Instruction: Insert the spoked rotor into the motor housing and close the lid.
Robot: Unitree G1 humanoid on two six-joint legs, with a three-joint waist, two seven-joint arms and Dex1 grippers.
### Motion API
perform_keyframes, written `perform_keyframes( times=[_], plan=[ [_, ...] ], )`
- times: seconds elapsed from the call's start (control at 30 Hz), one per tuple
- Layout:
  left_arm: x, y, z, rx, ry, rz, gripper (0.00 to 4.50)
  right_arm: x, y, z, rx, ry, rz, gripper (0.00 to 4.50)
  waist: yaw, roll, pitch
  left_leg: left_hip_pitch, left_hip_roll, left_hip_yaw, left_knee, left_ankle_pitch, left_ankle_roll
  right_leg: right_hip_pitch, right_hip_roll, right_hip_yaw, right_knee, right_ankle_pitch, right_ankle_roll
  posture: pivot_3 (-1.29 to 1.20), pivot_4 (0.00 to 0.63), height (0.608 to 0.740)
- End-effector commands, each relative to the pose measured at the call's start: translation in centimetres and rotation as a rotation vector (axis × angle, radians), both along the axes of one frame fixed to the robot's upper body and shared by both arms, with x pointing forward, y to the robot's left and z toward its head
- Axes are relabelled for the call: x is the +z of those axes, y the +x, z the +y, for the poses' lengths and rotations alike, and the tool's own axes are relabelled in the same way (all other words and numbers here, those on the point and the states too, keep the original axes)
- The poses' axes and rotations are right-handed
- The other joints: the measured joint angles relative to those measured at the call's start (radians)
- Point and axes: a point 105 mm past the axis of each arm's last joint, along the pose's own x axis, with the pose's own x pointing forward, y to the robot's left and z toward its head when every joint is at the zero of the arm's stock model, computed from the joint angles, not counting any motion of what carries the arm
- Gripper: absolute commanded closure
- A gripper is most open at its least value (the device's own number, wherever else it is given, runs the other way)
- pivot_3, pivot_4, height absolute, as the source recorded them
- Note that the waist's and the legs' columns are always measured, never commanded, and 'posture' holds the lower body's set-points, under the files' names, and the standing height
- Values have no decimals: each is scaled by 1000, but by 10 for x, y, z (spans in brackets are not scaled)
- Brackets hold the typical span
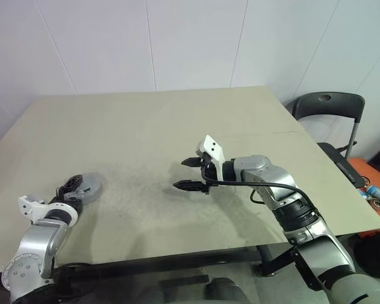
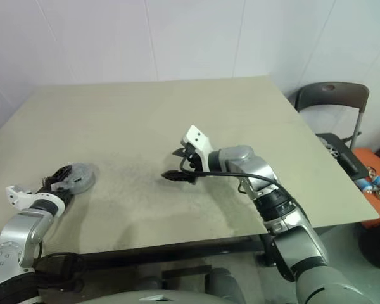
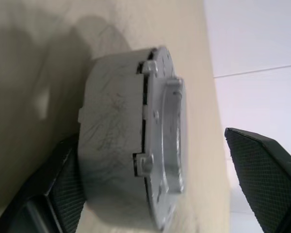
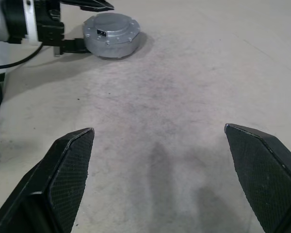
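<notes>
The motor housing [image 1: 88, 187] stands on the table's left side, a round silver cup with scratched walls. The lid [image 3: 167, 136], a dull-grey disc with small lugs at its rim, sits flat on top of it. The spoked rotor is hidden. My left gripper [image 1: 71, 192] is open with its fingers on either side of the housing; one finger [image 3: 63, 189] is close against the wall and the other [image 3: 264, 174] stands well apart. My right gripper [image 1: 180, 174] hovers open over the middle of the table, pointing left toward the housing [image 4: 111, 35], with nothing between its fingers.
The beige table [image 1: 177, 126] spreads wide behind and to the right of the grippers. A dark chair [image 1: 329, 104] stands off the table's right corner, and small items lie by an orange object [image 1: 373, 183] on the floor.
</notes>
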Motion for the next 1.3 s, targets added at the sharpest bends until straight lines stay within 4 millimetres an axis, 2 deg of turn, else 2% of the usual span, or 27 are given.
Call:
perform_keyframes(
  times=[0.03, 0.4, 0.63, 0.73, 0.87, 1.0, 1.07, 1.17, 1.3],
  plan=[
    [1, -4, -18, -54, 7, 27, 34, 16, 4, -1, -1, 32, -64, 0, 0, 0, 0, 0, 0, 0, 0, 0, 0, 0, 0, 0, 0, 0, 0, 0, 0, 740],
    [3, -16, -52, -140, 57, 71, 34, 15, 7, -3, 2, 25, -80, 0, 10, 0, 0, 1, -1, 0, 0, 0, 0, 1, 0, 0, 0, 0, 0, 0, 0, 740],
    [11, -7, -84, -295, 131, 39, 34, 14, 9, -8, -10, 28, -92, 0, 30, 0, 0, 1, -2, 0, 1, 0, 0, 2, 1, 0, 0, 0, -1, 0, 0, 740],
    [17, -4, -95, -384, 217, 24, 34, 15, 9, -11, -18, 34, -95, 0, 29, 0, 0, 1, -3, 0, 2, 0, 0, 2, 1, 0, 0, -1, -1, 0, 0, 740],
    [28, 2, -107, -508, 374, -15, 34, 12, 10, -21, -37, 43, -104, 0, 25, 0, 0, 1, -4, 0, 1, 0, 0, 2, 3, 0, 0, 0, -1, 0, 0, 740],
    [61, 9, -123, -666, 628, -188, 34, 9, 8, -46, -53, 51, -104, 0, 26, 1, 0, 1, -4, 0, 1, 0, 0, 2, 4, -1, 0, 0, -1, 0, 0, 740],
    [68, 10, -126, -749, 828, -238, 34, 5, 8, -55, -60, 45, -100, 0, 24, 1, 0, 1, -5, 0, 1, 1, 0, 2, 4, -1, 0, -1, -1, 0, 0, 740],
    [74, 10, -126, -819, 1008, -316, 34, -1, 7, -61, -67, 32, -102, 0, 18, 3, 2, 2, -4, 2, 1, 1, 0, 2, 7, 1, 0, -2, -4, 0, 0, 740],
    [83, 14, -111, -823, 1165, -422, 34, -8, 3, -62, -46, 19, -103, 0, 19, 4, 2, 3, -1, 3, 1, 1, 0, 2, 10, 2, 0, -2, -4, 0, 0, 740]
  ],
)
